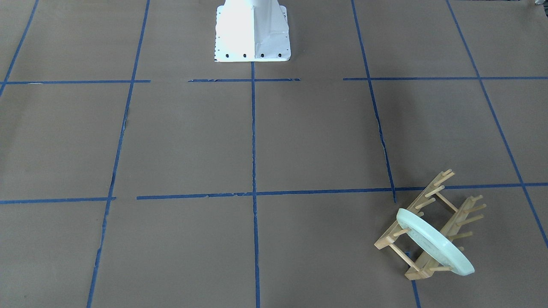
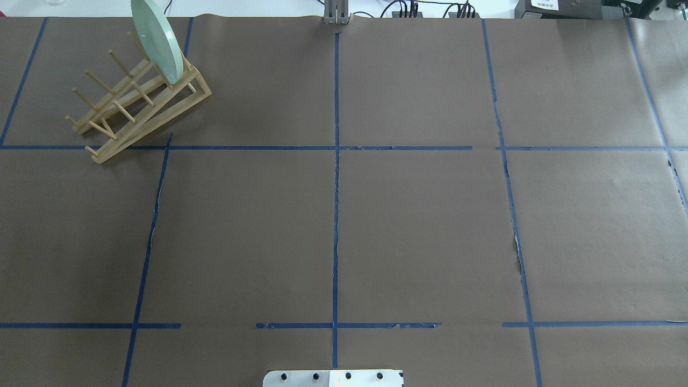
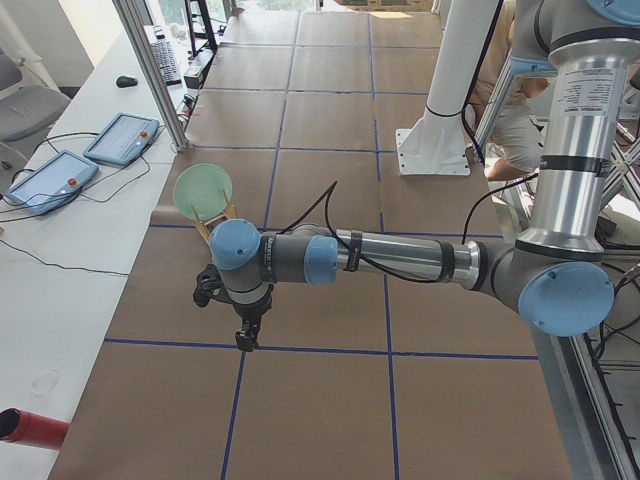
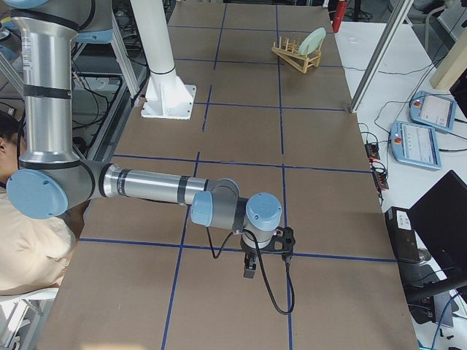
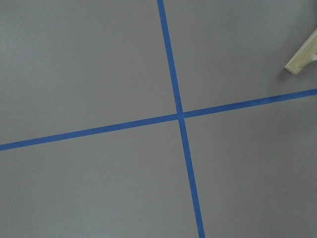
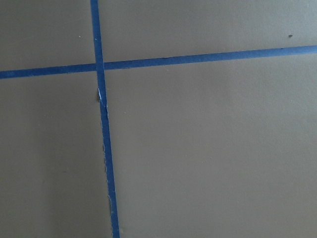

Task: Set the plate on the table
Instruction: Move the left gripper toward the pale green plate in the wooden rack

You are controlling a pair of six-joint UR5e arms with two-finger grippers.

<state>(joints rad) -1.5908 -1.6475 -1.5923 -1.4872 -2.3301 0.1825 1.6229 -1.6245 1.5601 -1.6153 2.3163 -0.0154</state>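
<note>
The pale mint-green plate stands on edge in a light wooden peg rack on the brown table. In the overhead view the plate and rack sit at the far left corner. Neither gripper shows in the overhead or front views. In the left side view my left gripper hangs above the table, short of the plate. In the right side view my right gripper hangs over the table, far from the plate. I cannot tell whether either is open or shut.
The white robot base stands at the table's middle edge. The left wrist view shows a rack corner and crossing blue tape lines. Teach pendants lie on the white bench beside the table. A person sits near the robot.
</note>
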